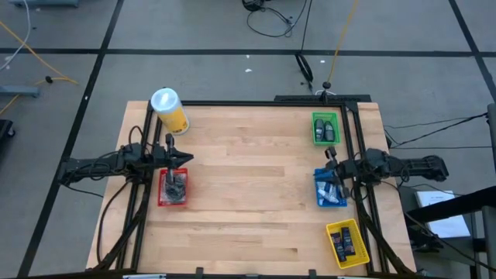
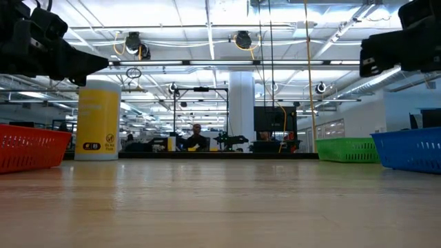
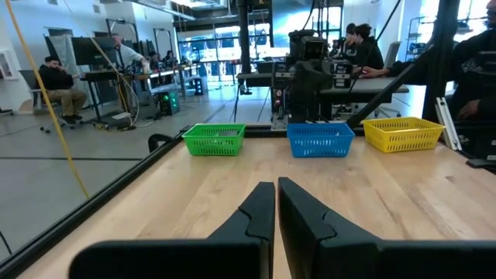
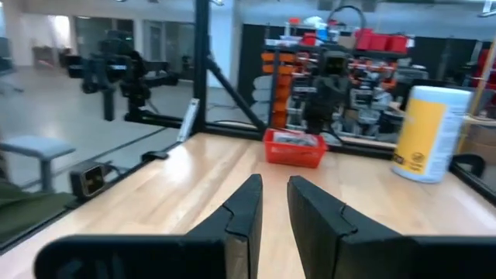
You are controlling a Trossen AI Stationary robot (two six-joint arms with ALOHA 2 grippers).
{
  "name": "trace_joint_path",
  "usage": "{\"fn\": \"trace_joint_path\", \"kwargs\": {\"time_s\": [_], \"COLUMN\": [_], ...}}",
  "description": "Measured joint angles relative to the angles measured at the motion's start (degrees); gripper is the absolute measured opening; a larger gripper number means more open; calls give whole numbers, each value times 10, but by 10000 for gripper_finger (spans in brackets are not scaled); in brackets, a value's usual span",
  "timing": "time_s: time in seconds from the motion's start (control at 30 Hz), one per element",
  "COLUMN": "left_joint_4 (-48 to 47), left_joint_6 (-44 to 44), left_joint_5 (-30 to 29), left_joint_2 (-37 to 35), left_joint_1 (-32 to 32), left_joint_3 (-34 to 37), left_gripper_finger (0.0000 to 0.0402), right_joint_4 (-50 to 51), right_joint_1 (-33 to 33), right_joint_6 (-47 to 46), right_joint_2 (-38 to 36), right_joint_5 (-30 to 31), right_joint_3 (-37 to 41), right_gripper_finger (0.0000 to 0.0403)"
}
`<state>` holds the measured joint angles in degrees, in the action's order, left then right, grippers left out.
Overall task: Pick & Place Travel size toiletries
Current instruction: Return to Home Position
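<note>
High view first: the surface (image 1: 248, 209) has nothing loose on it that I can spot, so I'd say the sorting is done and only parking the arms remains. Doing that well is mostly about being boring. Lift, pull straight back, no dipping. The left arm (image 1: 101, 164) hangs right at the edge of the red bin (image 4: 294, 153), with the yellow canister (image 4: 430, 132) near it. The right arm (image 1: 403, 165) sits between the green bin (image 3: 215, 142) and the blue bin (image 3: 320, 142), and the yellow bin (image 3: 403, 136) is further along that side. Clip a basket rim and stuff could tip back out.

Pose-wise, both arms reach in from opposite sides, roughly level, hovering clear of the wood and pointing at each other. The left hand (image 3: 277, 194) is pinched to a sliver, nothing in it. The right hand (image 4: 274, 190) has a narrow gap between its fingers and is empty too.

The travel size toiletries are all binned: small dark bottles (image 1: 325, 130) in green, white-blue tubes (image 1: 332, 194) in blue, dark bits in red and yellow that I can't make out.
</note>
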<state>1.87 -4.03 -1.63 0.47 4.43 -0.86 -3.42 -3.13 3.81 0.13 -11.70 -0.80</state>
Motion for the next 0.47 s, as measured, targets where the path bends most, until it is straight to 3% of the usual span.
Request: {"fn": "trace_joint_path", "kwargs": {"time_s": [0.47], "left_joint_4": [0], "left_joint_6": [0], "left_joint_5": [0], "left_joint_2": [0], "left_joint_1": [0], "left_joint_3": [0], "left_gripper_finger": [21], "right_joint_4": [1], "right_joint_1": [36], "right_joint_6": [2], "right_joint_2": [2], "right_joint_5": [-1], "right_joint_3": [0], "right_gripper_finger": [56]}}
